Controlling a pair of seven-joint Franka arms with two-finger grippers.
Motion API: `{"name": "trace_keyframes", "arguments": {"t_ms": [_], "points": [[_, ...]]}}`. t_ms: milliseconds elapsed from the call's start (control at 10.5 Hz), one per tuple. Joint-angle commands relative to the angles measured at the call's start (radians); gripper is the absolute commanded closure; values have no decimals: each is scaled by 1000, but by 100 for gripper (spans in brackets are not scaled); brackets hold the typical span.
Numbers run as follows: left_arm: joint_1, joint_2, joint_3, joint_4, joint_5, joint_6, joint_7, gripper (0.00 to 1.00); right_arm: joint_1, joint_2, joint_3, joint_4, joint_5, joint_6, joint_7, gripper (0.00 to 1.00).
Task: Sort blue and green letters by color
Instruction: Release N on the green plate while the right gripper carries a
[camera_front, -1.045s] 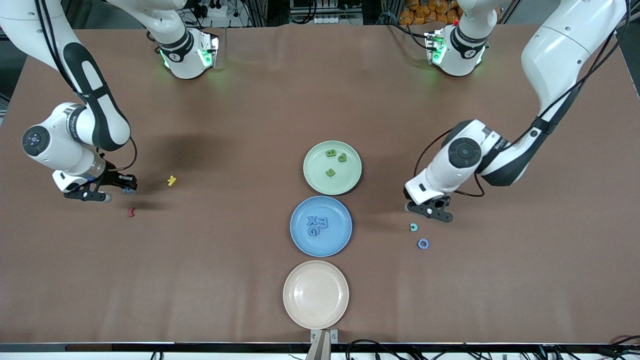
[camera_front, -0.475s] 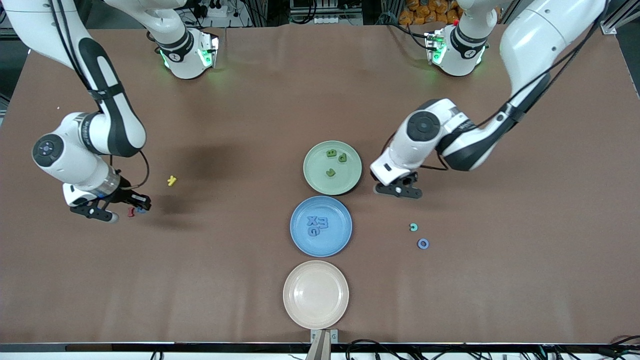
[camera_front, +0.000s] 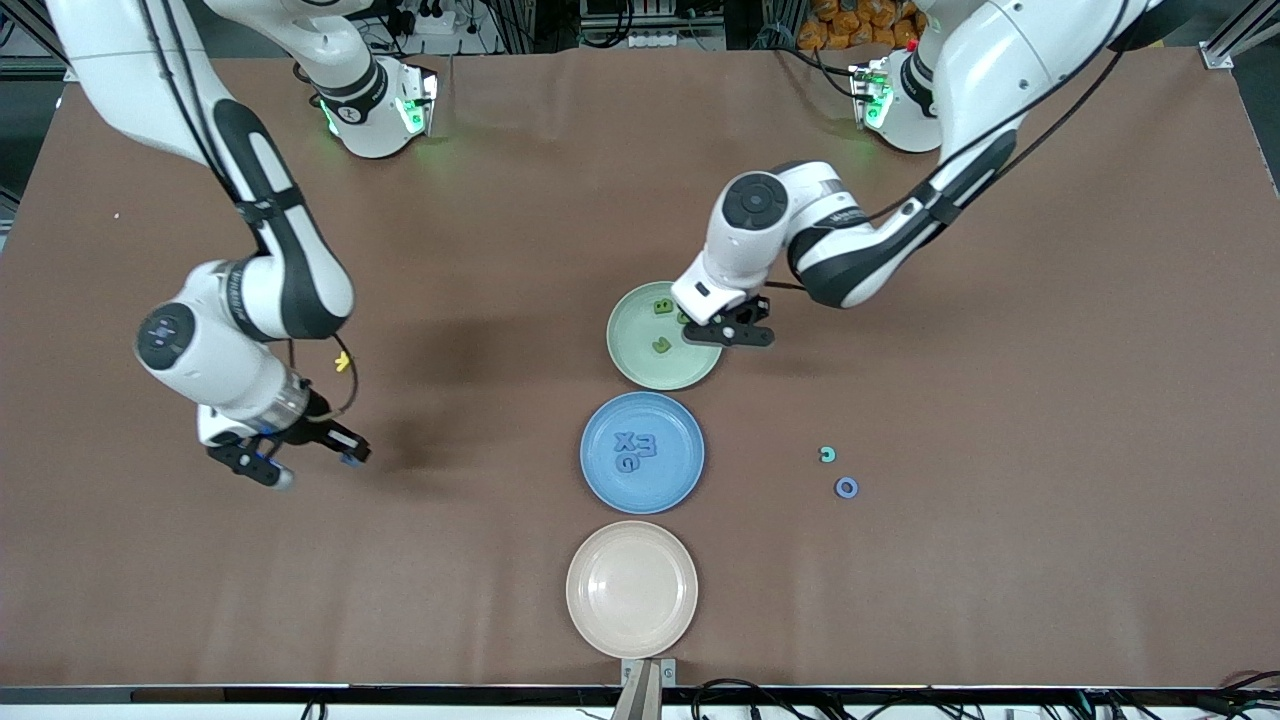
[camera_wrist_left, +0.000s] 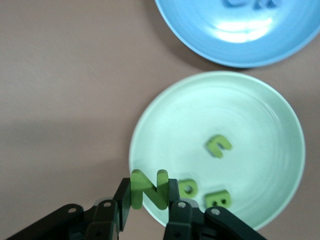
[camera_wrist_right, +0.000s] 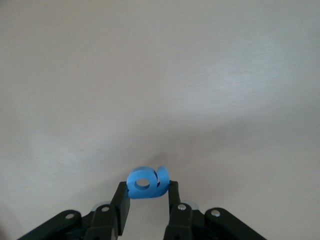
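Along the table's (camera_front: 500, 600) midline sit three plates: a green plate (camera_front: 632, 362), a blue plate (camera_front: 668, 485) nearer the camera, and a beige plate (camera_front: 631, 588) by the near edge. Over the green plate's rim hangs the left gripper (camera_wrist_left: 150, 207), jaws clamped on a green N (camera_wrist_left: 149, 189); three green letters (camera_front: 661, 345) lie on that plate. Toward the right arm's end, the right gripper (camera_wrist_right: 148, 202) hovers over bare table, clamped on a blue letter (camera_wrist_right: 147, 182). Blue X, E, G (camera_front: 635, 450) rest in the blue plate.

Three plates (camera_front: 640, 500) lie in a row mid-table (camera_front: 1000, 600). Three letters (camera_front: 660, 345) lie in the one farthest from the front edge, three letters (camera_front: 637, 450) in the middle one.
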Motion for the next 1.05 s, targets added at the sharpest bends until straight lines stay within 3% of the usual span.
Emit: {"name": "trace_keyframes", "arguments": {"t_ms": [0, 95, 190, 570, 950], "points": [[-47, 5, 23, 11, -13, -13, -47, 77, 105, 153, 15, 213, 18, -8, 175, 83], [-55, 3, 25, 12, -9, -13, -47, 34, 148, 190, 14, 267, 18, -7, 229, 83], [-55, 3, 31, 13, 0, -12, -47, 1, 188, 218, 14, 290, 15, -7, 267, 83], [-43, -3, 54, 54, 0, -13, -36, 0, 315, 307, 14, 385, 8, -5, 347, 84], [-35, -17, 204, 162, 0, -13, -10, 0, 393, 364, 16, 476, 12, 3, 362, 83]]}}
